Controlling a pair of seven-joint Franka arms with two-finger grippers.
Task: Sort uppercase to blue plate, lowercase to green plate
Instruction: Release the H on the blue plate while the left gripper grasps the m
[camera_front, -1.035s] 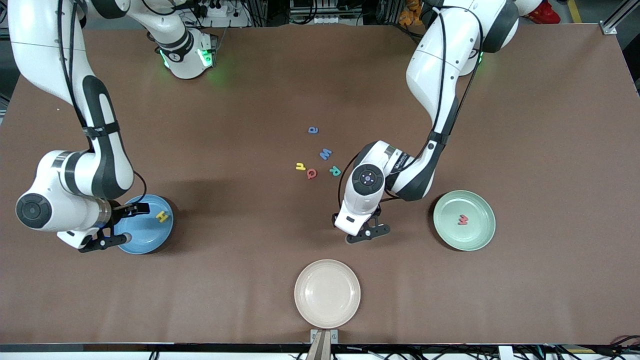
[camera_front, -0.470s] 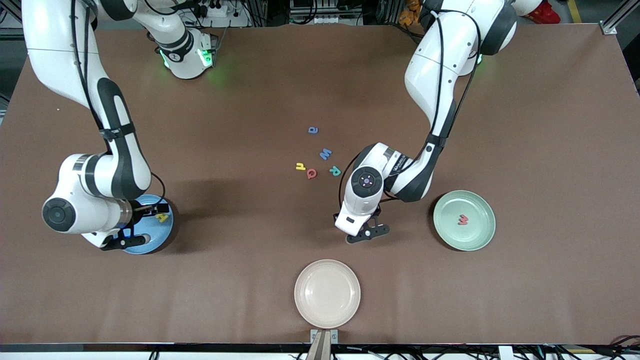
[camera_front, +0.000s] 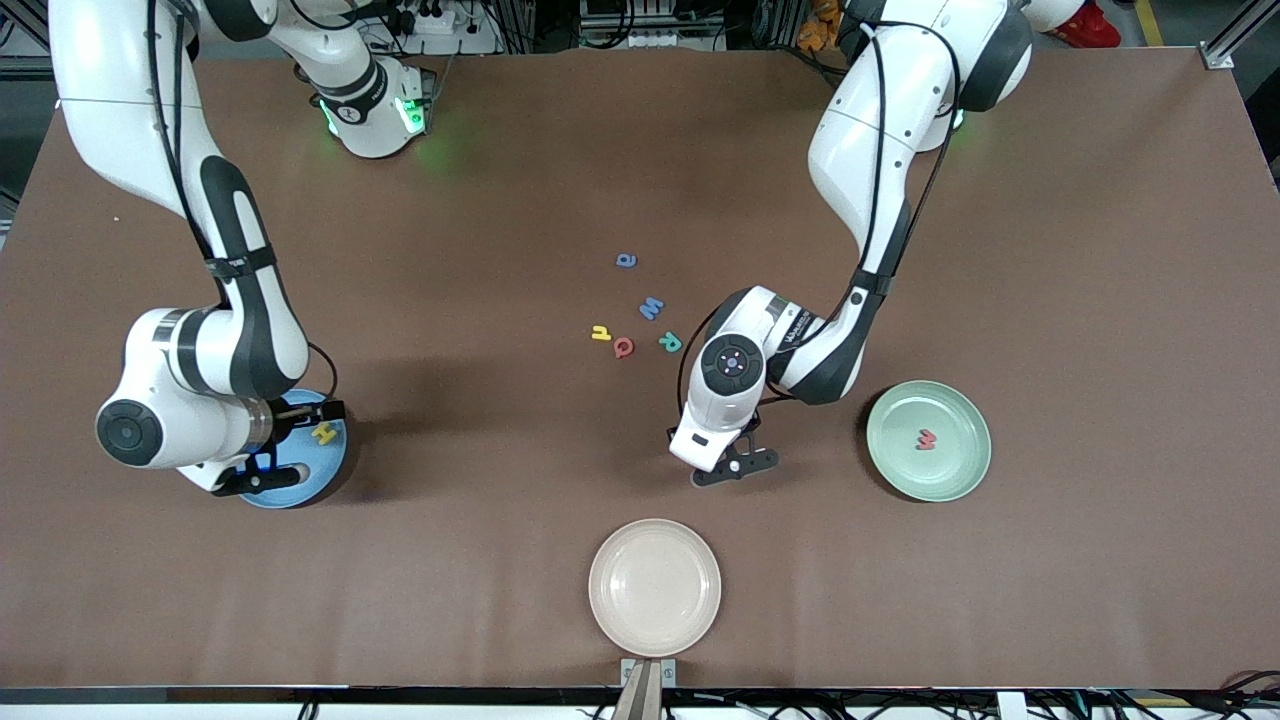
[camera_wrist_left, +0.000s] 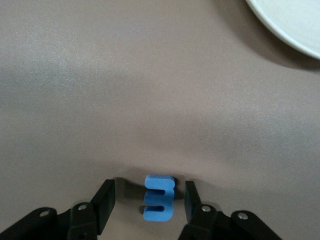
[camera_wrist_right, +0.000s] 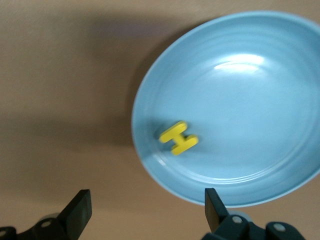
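Nearest the front camera a cream round plate (camera_front: 654, 587) sits on the brown counter (camera_front: 1100, 250), then the left gripper (camera_wrist_left: 146, 210), fingers (camera_wrist_left: 105, 204) spread either side of a small blue foam three-pronged m (camera_wrist_left: 159, 198) lying flat, unpinched, then the right gripper (camera_wrist_right: 145, 215), fingers spread, over the light-blue round plate (camera_wrist_right: 250, 115) holding a readable yellow foam H (camera_wrist_right: 178, 137).

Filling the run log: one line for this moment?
left gripper: astride blue foam three-pronged m | right gripper: open over light-blue plate
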